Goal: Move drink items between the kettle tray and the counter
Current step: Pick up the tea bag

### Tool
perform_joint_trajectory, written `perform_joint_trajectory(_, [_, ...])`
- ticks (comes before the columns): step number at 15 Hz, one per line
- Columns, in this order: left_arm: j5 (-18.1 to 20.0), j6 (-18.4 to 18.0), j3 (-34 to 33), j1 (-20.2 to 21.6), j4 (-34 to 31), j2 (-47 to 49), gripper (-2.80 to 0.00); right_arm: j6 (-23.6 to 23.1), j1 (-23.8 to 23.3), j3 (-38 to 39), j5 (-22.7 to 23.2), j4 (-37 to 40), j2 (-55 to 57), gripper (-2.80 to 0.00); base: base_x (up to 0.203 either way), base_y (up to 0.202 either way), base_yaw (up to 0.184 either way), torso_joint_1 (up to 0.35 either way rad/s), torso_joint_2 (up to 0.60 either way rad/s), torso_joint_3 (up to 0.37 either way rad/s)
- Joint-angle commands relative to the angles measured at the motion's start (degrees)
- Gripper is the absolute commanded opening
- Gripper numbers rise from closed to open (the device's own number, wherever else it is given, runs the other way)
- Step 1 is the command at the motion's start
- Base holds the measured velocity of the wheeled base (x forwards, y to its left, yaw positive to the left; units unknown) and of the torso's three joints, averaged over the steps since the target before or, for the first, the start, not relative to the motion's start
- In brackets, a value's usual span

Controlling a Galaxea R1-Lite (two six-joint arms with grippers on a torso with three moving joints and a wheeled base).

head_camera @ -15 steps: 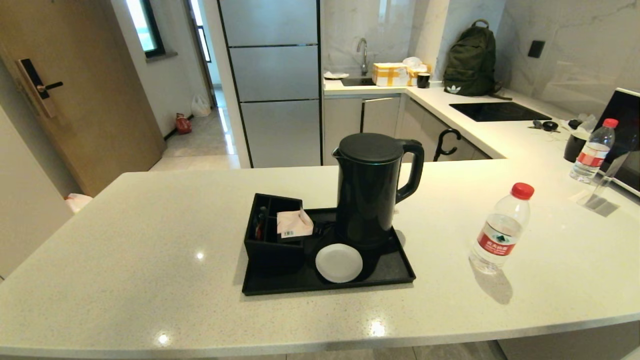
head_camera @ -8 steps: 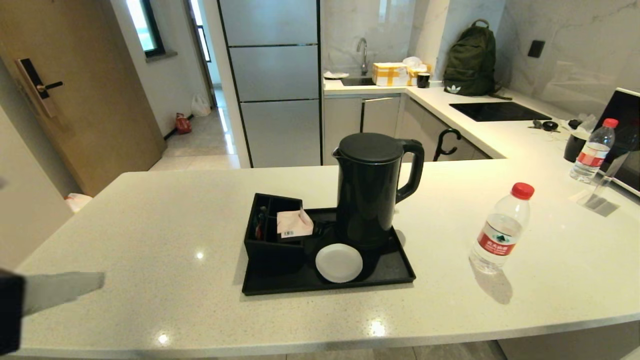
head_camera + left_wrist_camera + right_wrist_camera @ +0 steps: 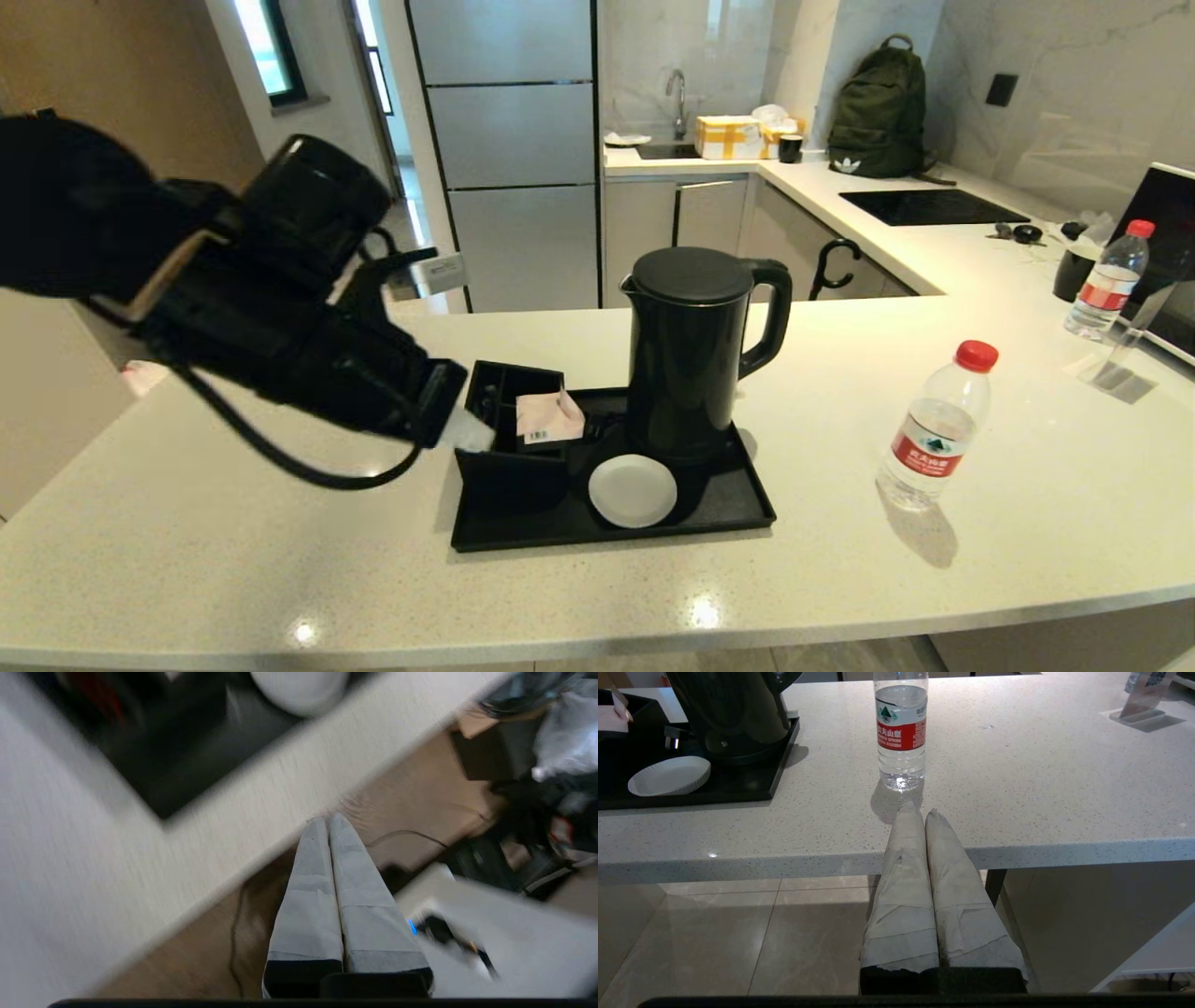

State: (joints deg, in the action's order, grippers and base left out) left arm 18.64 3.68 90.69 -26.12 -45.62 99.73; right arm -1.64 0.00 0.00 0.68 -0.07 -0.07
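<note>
— Position of the drink items, please.

— Small clear plastic water bottle with red cap and red-and-green label [image 3: 936,429] stands upright on the broad off-white speckled stone counter [image 3: 280,523], well apart from the shallow black rectangular kettle tray [image 3: 728,509], on the robot's right of it. Flat pale pink tea sachet [image 3: 549,417] rests in the black compartmented box [image 3: 504,462], which sits on the tray's left part.

— What else does the tray carry?

— Tall black kettle [image 3: 695,350] at its far side, and a small round white dish [image 3: 633,491] in front of the kettle.

— Left arm?

— Raised over the counter's left part; the left gripper [image 3: 467,431] is near the box's left wall, its pale tip just beside that wall (touching or not, I cannot tell). In its wrist view the two pale wrapped fingers [image 3: 308,896] lie pressed together with nothing between them.

— Right arm?

— Low, off the counter's near edge. The right gripper [image 3: 920,812] points toward the bottle [image 3: 901,732], and its wrapped fingers [image 3: 903,882] are closed against each other, empty.

— Anything further?

— A second bottle [image 3: 1108,280] stands at the far right.
</note>
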Motion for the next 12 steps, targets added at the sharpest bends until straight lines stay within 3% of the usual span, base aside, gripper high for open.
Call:
perform_joint_trajectory(1, [-2.0, 0.1, 7.8, -2.1, -0.5, 11.7, -2.80, 0.0, 0.0, 0.1, 0.0, 0.0, 0.1, -2.80, 0.000, 0.000, 0.000, 0.000, 0.00, 0.000])
perform_joint_trajectory(4, [-4.9, 0.5, 10.1, -2.9, -0.6, 13.4, -2.80, 0.0, 0.0, 0.1, 0.0, 0.0, 0.1, -2.80, 0.000, 0.000, 0.000, 0.000, 0.00, 0.000])
perform_joint_trajectory(8, [-12.3, 1.1, 19.8, -2.9, -0.2, 23.8, -2.80, 0.0, 0.0, 0.1, 0.0, 0.0, 0.1, -2.80, 0.000, 0.000, 0.000, 0.000, 0.00, 0.000])
perform_joint_trajectory(12, [-13.2, 1.9, 19.8, -3.0, 0.7, 24.1, -2.80, 0.0, 0.0, 0.1, 0.0, 0.0, 0.1, -2.80, 0.000, 0.000, 0.000, 0.000, 0.00, 0.000])
